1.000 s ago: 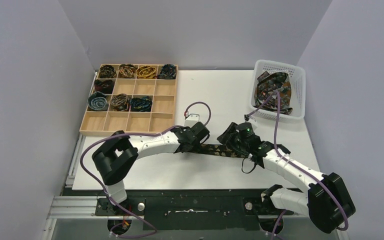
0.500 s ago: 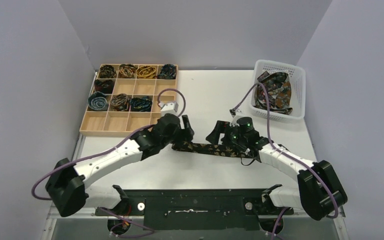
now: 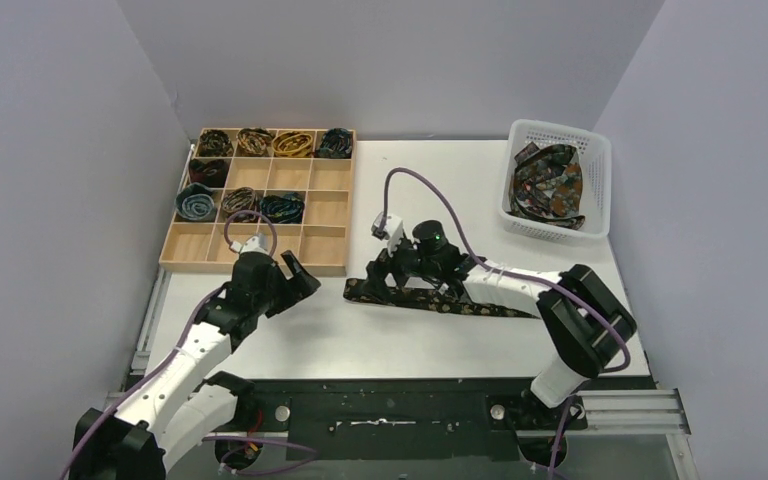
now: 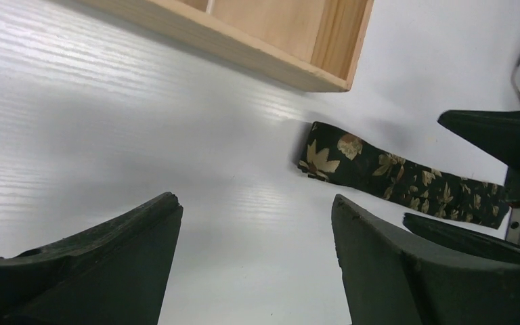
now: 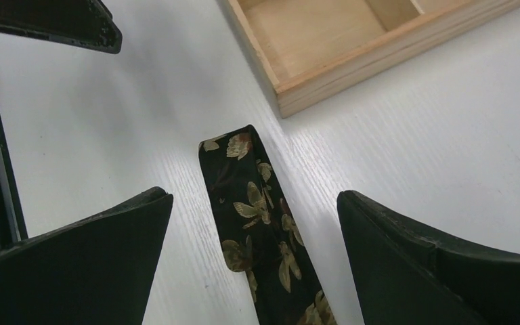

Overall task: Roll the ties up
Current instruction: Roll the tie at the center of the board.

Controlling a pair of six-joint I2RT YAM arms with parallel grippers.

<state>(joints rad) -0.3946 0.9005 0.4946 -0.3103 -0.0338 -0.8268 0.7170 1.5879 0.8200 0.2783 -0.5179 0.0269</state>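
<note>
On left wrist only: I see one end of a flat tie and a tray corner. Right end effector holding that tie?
Observer: No. In the right wrist view the right end effector is open, with its fingers on either side of the flat tie at the end nearest the tray.
Operator: How many are rolled?
Observer: Eight coiled ties sit in the wooden tray: four in the far row, one in the second, three in the third.
Operator: Any more queued?
Observer: Yes, a loose heap of ties lies in the white basket at the far right of the table.
</note>
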